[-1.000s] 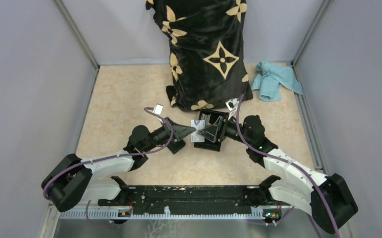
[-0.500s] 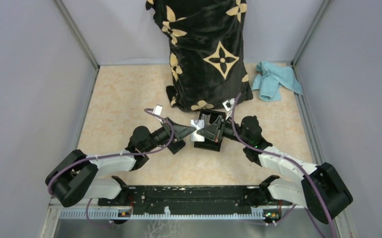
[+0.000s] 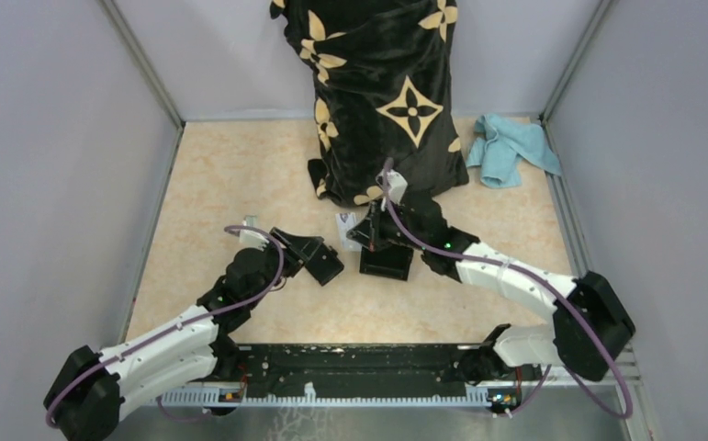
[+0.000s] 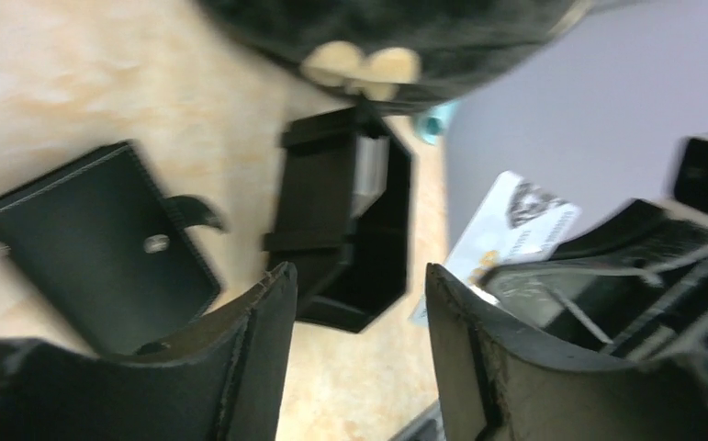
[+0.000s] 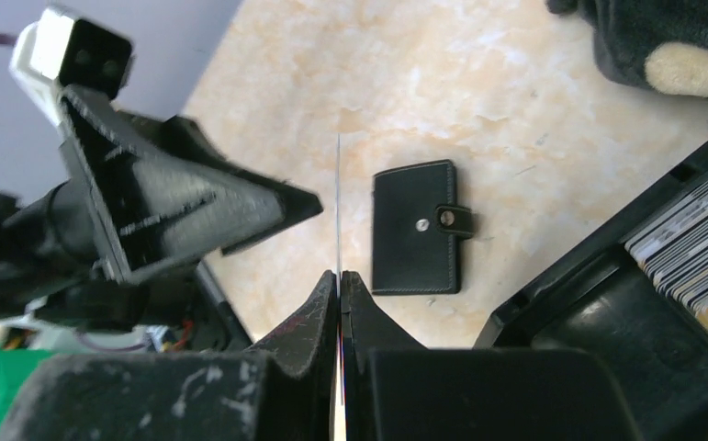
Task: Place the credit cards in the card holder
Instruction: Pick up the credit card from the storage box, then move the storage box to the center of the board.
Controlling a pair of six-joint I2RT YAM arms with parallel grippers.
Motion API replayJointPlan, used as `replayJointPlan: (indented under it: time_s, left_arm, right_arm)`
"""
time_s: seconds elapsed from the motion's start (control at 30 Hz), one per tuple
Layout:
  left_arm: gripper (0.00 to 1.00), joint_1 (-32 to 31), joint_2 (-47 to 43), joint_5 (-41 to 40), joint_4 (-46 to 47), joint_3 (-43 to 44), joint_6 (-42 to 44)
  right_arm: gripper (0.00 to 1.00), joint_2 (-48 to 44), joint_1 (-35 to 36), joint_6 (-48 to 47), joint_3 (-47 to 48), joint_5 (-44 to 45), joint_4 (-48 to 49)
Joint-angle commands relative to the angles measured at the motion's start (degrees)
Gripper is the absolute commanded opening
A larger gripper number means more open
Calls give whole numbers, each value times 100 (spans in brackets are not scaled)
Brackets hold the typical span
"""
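My right gripper (image 5: pixel 341 276) is shut on a pale credit card (image 4: pixel 506 234), which shows edge-on as a thin line (image 5: pixel 339 202) in the right wrist view. It holds the card above the table just left of the rigid black box (image 3: pixel 388 265). The card holder (image 5: pixel 414 230), a flat black wallet with a strap tab, lies closed on the table below the card; it also shows as a black wallet (image 3: pixel 327 269) from above. My left gripper (image 4: pixel 354 276) stands open and empty, just left of the card holder. Several more cards (image 5: pixel 694 239) stand in the box.
A tall black cushion with gold flowers (image 3: pixel 387 92) stands at the back, close behind the box. A blue cloth (image 3: pixel 511 147) lies at the back right. Grey walls close in the left and right sides.
The left gripper opened, let go of the card and drew back to the left. The right gripper shut on the card and carried it slightly left.
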Motion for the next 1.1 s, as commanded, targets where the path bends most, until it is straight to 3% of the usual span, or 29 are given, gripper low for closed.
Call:
replayJointPlan:
  time_s: [0.0,0.1,0.4,0.6,1.07]
  left_arm:
    - [56,-17,-124,-755,-1868,-10,-443]
    - [51,-17,-17,-809,-2263,59,-548]
    - [18,-23,383,-873,-2958,257,-802]
    - [13,-26,420,-889,-3078,225,-838]
    - [15,-26,1193,-870,-2782,354,-677]
  right_arm:
    - [0,769,404,-843,976,1064,-1264]
    - [0,1380,558,-1161,1567,1199,-1857]
    - [0,2577,938,-1876,2819,1471,-2987]
    - [0,2885,890,-1754,2987,2240,-3153]
    - [0,2957,630,-1706,2954,3246,-3775]
